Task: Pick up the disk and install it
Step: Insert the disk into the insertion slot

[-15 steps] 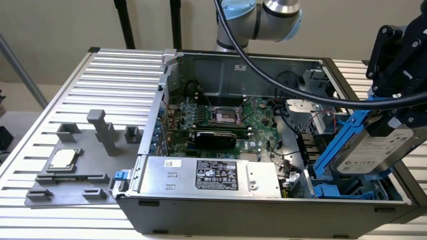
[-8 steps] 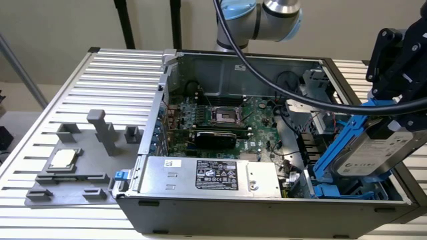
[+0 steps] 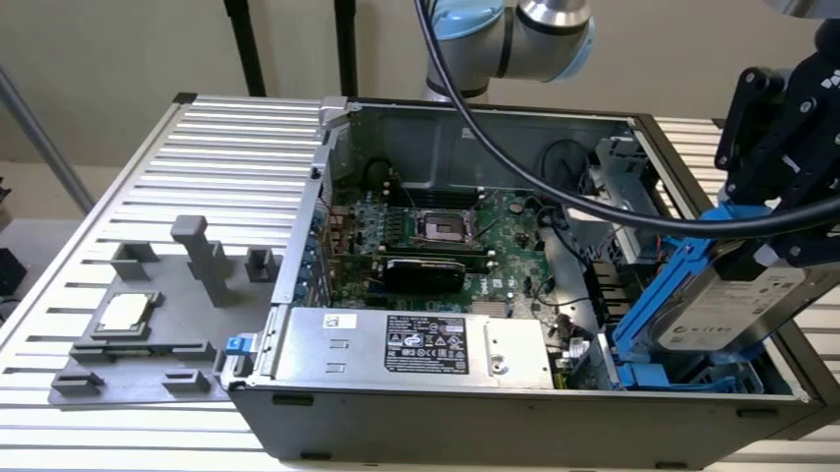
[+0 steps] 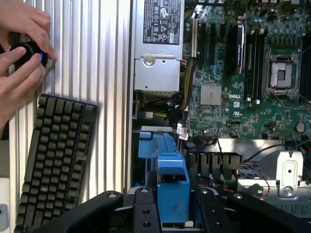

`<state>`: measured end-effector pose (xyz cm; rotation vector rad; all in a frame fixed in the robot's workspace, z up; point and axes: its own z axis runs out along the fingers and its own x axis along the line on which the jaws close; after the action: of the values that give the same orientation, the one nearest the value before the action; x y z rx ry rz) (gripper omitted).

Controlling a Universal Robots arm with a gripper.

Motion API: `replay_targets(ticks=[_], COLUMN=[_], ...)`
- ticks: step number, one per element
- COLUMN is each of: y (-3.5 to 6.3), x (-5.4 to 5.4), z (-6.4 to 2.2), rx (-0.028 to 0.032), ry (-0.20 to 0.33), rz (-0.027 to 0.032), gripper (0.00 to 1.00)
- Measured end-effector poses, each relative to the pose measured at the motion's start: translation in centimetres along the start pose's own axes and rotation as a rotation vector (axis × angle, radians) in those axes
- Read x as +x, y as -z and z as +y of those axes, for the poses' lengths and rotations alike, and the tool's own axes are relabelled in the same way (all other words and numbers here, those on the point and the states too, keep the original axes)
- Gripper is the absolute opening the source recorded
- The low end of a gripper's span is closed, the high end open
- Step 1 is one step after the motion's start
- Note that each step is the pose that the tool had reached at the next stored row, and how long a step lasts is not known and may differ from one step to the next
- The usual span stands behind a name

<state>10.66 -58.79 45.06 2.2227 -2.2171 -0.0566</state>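
Exterior view: at four o'clock the gripper (image 3: pixel 781 231) is clamped on the disk (image 3: pixel 735 310), which hangs tilted with its blue rails reaching down into the four o'clock corner of the open computer case (image 3: pixel 525 418). The power-supply box (image 3: pixel 420 344) sits at the case's six o'clock and the motherboard (image 3: pixel 434 236) at its centre

Wrist view: the gripper (image 4: pixel 172 218) grasps the disk (image 4: pixel 170 170) between its black fingers (image 4: pixel 146 213) over the case. Outside it, a keyboard (image 4: pixel 56 160) lies on the slatted table (image 4: pixel 109 73), near a person's hands (image 4: pixel 19 73) on a black knob (image 4: pixel 28 51)
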Motion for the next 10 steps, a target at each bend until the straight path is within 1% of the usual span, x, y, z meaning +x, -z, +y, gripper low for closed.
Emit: replay_targets(ticks=[6, 10], y=[-0.14, -0.20], x=[0.00, 0.00], z=[-0.01, -0.08], rx=[-0.0054, -0.0067], ry=[-0.011, -0.011], rz=[-0.0004, -0.0004], gripper=[0.33, 0.33])
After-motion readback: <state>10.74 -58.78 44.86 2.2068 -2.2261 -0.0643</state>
